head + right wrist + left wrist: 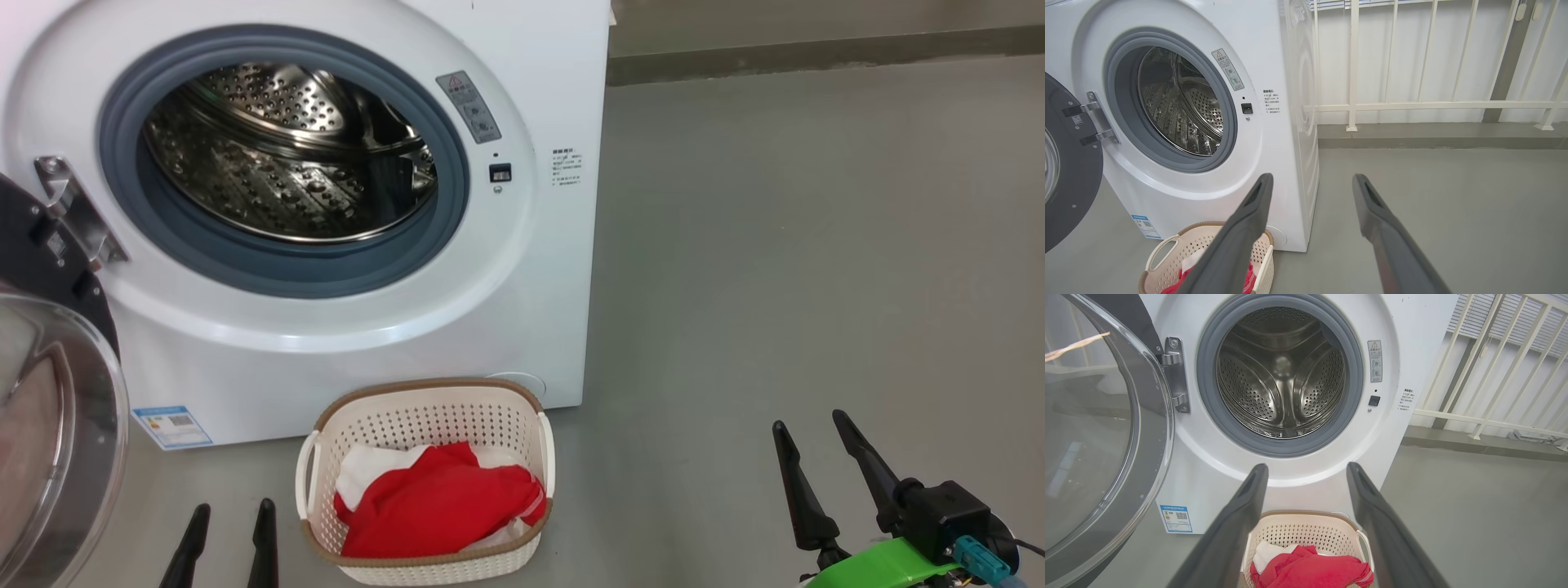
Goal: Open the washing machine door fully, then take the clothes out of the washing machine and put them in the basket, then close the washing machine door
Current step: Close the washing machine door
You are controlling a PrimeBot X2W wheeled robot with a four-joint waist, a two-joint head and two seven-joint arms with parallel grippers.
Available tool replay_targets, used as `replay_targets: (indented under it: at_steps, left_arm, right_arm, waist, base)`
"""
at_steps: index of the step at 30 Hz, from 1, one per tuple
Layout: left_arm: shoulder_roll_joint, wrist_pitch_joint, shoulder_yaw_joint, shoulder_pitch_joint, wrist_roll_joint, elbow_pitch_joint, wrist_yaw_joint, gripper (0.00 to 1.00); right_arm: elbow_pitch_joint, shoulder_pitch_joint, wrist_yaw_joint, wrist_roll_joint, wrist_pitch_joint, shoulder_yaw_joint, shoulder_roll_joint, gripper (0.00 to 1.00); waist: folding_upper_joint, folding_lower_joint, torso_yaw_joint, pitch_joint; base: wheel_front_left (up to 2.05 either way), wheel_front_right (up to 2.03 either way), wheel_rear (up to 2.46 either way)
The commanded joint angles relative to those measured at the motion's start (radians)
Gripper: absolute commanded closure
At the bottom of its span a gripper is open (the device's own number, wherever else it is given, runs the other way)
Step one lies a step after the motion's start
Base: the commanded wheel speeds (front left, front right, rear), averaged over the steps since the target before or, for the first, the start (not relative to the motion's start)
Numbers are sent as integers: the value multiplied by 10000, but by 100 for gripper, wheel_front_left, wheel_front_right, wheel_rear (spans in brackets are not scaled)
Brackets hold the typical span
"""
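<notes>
1. The washing machine (522, 310) stands on the grey floor (816, 245) with its round mouth facing the room. The steel drum (286, 155) looks bare as far as I can see in, so I take the unloading to be done.
2. The washing machine door (49, 408) hangs swung out on its hinge (73, 208) at the robot's left. Its glass bowl bulges outward, well clear of the opening, which leaves free way into the drum. Shutting it looks like the one step left.
3. The basket (441, 420) sits on the floor just in front of the machine, below the opening. I would guess it is put there so that anything lifted out has only a short way to drop.
4. The clothes (437, 506), red fabric over a white piece, lie heaped inside the basket, with nothing trailing over its brown rim.
5. The left gripper (233, 508) hovers low between the door and the basket, its fingers apart and holding nothing. It is the nearer one to the door, so probably the one to push it.
6. The right gripper (808, 420) waits well off to the right over bare floor, its fingers spread and empty, out of the door's swing.
</notes>
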Motion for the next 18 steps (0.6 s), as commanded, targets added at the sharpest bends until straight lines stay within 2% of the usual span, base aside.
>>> replay_targets:
  at_steps: [1, 18]
  left_arm:
    - [142, -91, 291, -240, -56, -291, -53, 0]
    - [33, -91, 483, -242, 177, -142, -52, 0]
  right_arm:
    - [-211, -290, 63, 60, -65, 178, -83, 0]
    - [-204, -242, 63, 68, -65, 219, -83, 0]
  waist:
    - [0, 0, 15, 7]
    - [0, 0, 97, -77]
  base:
    - [-75, 75, 0]
    - [-11, 11, 0]
